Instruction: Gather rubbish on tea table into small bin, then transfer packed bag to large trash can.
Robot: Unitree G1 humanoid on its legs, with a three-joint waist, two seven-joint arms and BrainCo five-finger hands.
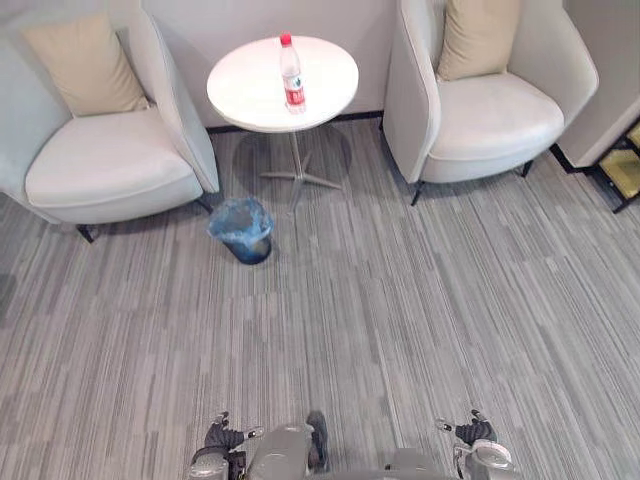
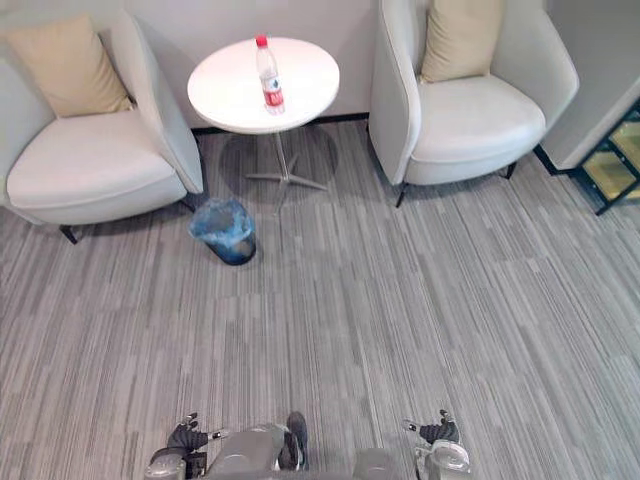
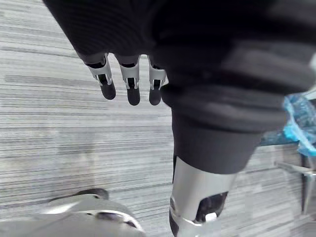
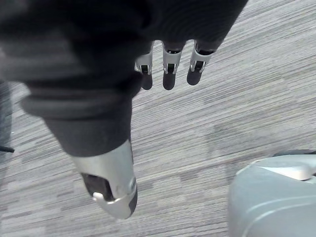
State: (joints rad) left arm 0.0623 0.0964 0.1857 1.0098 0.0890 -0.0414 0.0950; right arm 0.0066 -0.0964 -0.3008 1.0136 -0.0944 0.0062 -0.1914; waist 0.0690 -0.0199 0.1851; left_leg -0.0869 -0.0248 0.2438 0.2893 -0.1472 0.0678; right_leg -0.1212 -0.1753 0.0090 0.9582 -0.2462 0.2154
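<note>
Left robot hand [image 3: 132,81]: released, fingers straight and relaxed, hanging over the striped grey carpet floor [image 1: 400,300] at the near edge of the scene, left of centre.

Right robot hand [image 4: 169,66]: released in the same manner, fingers loose above the carpet, at the near edge, right of centre. Both hands are well apart from the furniture.

Small bin [image 1: 242,230]: standing on the floor at mid-distance on the left, lined with a blue bag [image 1: 240,215] folded over its rim. It sits just beside the near right corner of the left armchair [image 1: 110,170] and near the foot of the desk. Its contents cannot be made out.

Desk [image 1: 245,95]: round, white, on a single metal stem, at the far side between the two armchairs.

Bottle [image 1: 292,72]: clear plastic, red cap and red label, upright on the desk, slightly right of its centre.

Right armchair [image 1: 495,120]: far right. Each armchair carries a beige cushion [image 1: 85,65] against its back.
</note>
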